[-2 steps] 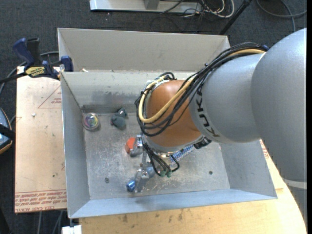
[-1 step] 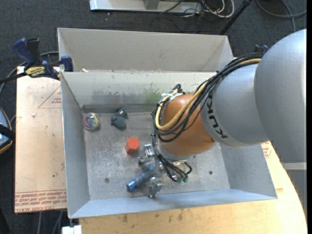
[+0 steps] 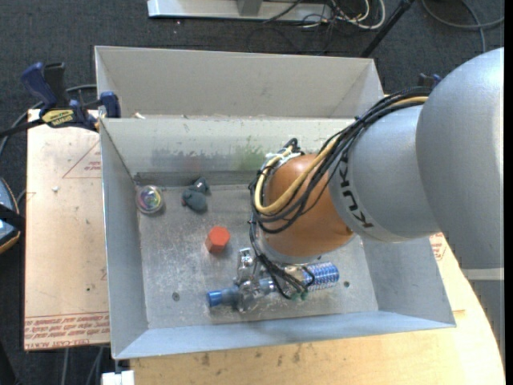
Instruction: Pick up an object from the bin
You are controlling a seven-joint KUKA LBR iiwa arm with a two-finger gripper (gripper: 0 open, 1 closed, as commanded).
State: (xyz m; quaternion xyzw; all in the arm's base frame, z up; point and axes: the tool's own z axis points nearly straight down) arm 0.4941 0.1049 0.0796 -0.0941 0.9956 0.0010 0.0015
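My gripper (image 3: 250, 283) is low over the bin floor near the front wall, below the orange wrist cover. A small blue cylindrical piece (image 3: 216, 298) lies right against its left side, touching or nearly touching it. To the gripper's right lies a blue ribbed, spring-like thing (image 3: 324, 276), partly under the wrist. A small red-orange block (image 3: 217, 239) sits on the floor just up and left of the gripper, apart from it.
A dark grey lump (image 3: 195, 195) and a shiny round metallic thing (image 3: 149, 200) lie near the back left of the bin floor. The arm and its cables cover the bin's right half.
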